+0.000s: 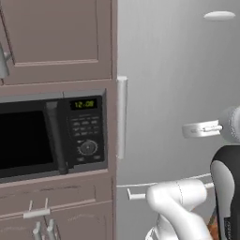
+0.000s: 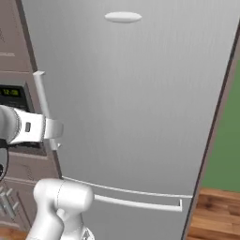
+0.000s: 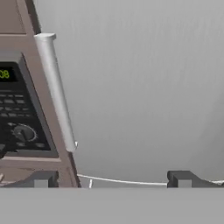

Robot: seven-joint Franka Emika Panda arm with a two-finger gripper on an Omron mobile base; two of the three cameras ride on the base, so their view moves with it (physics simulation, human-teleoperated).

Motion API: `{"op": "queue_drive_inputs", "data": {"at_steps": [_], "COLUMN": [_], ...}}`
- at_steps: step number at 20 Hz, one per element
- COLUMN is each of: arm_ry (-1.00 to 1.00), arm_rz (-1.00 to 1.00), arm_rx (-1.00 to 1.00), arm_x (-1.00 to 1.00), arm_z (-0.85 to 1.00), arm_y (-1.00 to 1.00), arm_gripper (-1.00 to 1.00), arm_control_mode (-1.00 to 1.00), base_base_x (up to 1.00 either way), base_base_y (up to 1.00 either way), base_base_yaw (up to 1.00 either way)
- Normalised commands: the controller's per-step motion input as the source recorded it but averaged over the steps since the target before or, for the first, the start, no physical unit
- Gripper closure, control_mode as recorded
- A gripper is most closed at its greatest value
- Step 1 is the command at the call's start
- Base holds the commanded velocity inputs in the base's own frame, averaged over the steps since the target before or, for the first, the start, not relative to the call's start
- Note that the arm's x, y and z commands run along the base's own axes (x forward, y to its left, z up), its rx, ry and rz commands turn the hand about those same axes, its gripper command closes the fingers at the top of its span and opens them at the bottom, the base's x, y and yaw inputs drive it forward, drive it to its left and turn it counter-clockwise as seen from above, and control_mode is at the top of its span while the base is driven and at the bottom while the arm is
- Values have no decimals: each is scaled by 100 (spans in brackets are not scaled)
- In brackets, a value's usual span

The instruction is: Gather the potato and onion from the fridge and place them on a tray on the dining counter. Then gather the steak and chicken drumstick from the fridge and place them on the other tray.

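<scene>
Your pincer (image 3: 111, 178) is wide open and holds nothing. Look toward 11 o'clock in the hand view: one fridge (image 3: 144, 87) with one long handle (image 3: 56, 92), door shut. At 9 o'clock sits one microwave (image 1: 51, 136). Its clock reads 12:08.
</scene>
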Motion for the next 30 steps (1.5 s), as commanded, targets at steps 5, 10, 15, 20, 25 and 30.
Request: {"op": "queue_drive_inputs", "data": {"at_steps": [5,10,15,20,25,30], "arm_ry": [0,0,0,0,0,0], "arm_rz": [0,0,0,0,0,0], "arm_rx": [0,0,0,0,0,0], "arm_x": [0,0,0,0,0,0], "arm_z": [0,0,0,0,0,0], "arm_y": [0,0,0,0,0,0], "arm_gripper": [-100,-100,-100,-100,-100,-100], "arm_control_mode": [100,100,100,100,100,100], "base_base_x": [-89,-45,0,20,32,41], "base_base_y": [68,83,91,9,45,72], "base_base_yaw": [-27,-44,-39,-29,-22,-9]}}
